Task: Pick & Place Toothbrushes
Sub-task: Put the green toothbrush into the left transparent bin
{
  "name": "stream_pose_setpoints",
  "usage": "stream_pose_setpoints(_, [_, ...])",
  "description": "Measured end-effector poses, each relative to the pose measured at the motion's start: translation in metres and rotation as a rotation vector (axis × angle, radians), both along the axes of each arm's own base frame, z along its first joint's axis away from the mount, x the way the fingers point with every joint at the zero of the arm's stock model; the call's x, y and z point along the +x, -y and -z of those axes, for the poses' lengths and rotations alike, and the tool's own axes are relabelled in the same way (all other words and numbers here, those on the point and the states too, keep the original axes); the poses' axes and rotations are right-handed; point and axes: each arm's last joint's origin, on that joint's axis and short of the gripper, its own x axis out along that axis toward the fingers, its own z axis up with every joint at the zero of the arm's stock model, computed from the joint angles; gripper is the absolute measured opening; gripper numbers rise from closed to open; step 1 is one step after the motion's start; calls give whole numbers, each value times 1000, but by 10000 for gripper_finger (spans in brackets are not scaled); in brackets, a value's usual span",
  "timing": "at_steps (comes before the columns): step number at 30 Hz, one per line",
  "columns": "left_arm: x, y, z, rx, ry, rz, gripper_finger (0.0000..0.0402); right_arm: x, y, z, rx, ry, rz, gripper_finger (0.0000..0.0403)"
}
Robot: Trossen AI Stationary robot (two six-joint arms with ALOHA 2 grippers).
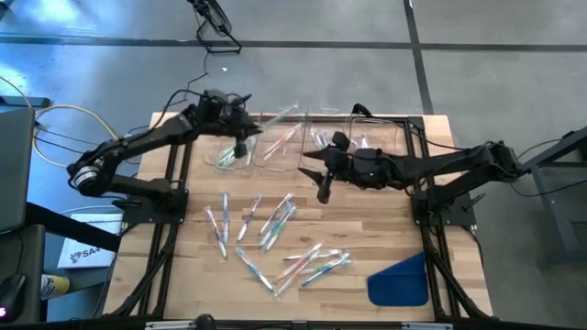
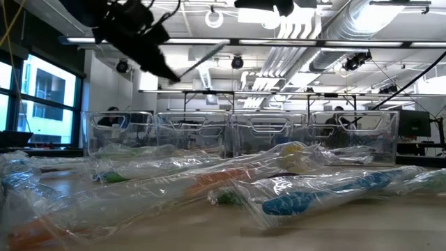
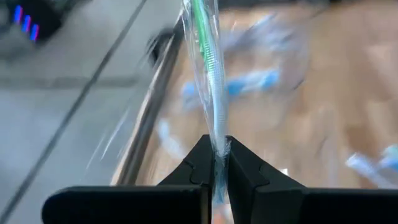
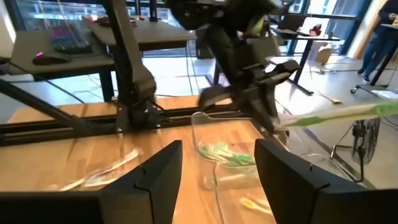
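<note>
**Light, slick, wrapped brushes: take them mid-length**

The worktop carries a row of clear bins along its far edge and a scatter of toothbrushes across its middle and near half, with a blue flat piece at the near right corner. A few brushes already lie in the bins.

Each brush looks sealed in a clear film sleeve. I judge them very light and stiff along the handle, but the film is slippery and crinkly, so a pinch on loose wrapper alone could slide or let the brush swing. The best hold is across the handle near mid-length, through the film.

The left arm reaches over the leftmost bins; the left gripper is closed tight on a green-and-white toothbrush, pinching it near one end, so the rest sticks out long and free.

The right arm stretches in from the right, its right gripper over the worktop just in front of the bins, fingers about half open and holding nothing.
</note>
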Motion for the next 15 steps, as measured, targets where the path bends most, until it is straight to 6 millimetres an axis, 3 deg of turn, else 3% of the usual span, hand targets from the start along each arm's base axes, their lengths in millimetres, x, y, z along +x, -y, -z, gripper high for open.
stream_pose_setpoints(10, [-50, -17, 31, -213, -391, -429, 14, -2, -2, 7, 7, -70, -3, 182])
stream_pose_setpoints(15, [-61, -15, 37, -271, -490, -577, 19, -2, -2, 7, 7, -73, -2, 178])
